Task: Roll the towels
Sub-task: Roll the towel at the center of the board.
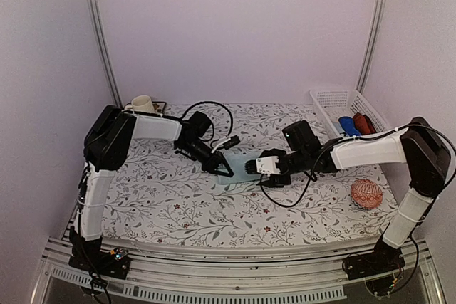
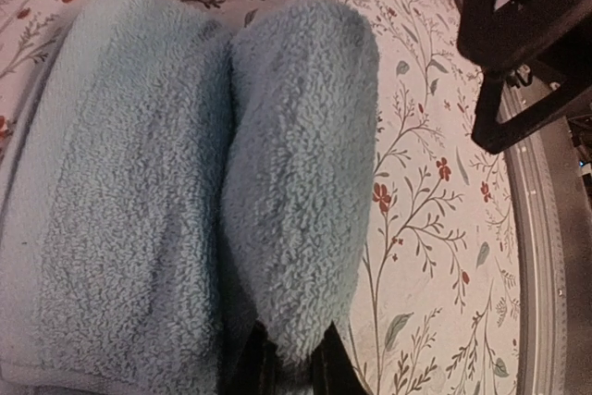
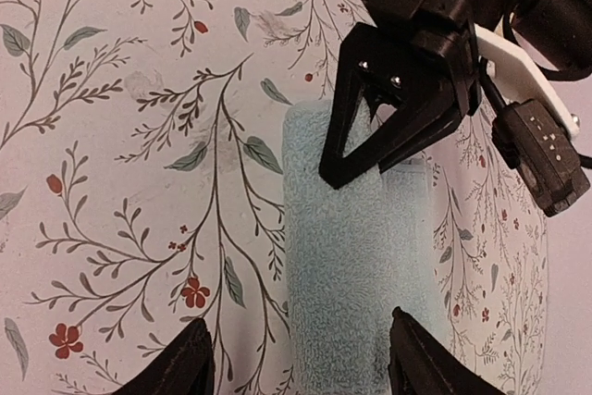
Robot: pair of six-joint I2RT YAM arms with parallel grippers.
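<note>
Pale blue towel (image 3: pixel 356 256) is pinched by left tool (image 3: pixel 356 170); right tool (image 3: pixel 301 355) gapes released.

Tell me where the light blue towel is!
In the top view, the light blue towel lies mid-table, between the left gripper and the right gripper.

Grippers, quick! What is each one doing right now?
Left gripper: closed, pinching the light blue towel at its end.
Right gripper: open, holding nothing, above the same towel.

Left arm (image 1: pixel 153 127) and right arm (image 1: pixel 363 151): white shells, black joints, looping black cables (image 1: pixel 211 103). Left hand (image 3: pixel 356 176) black, triangular-frame fingers (image 3: pixel 333 168), white bracket (image 3: pixel 518 60).
</note>
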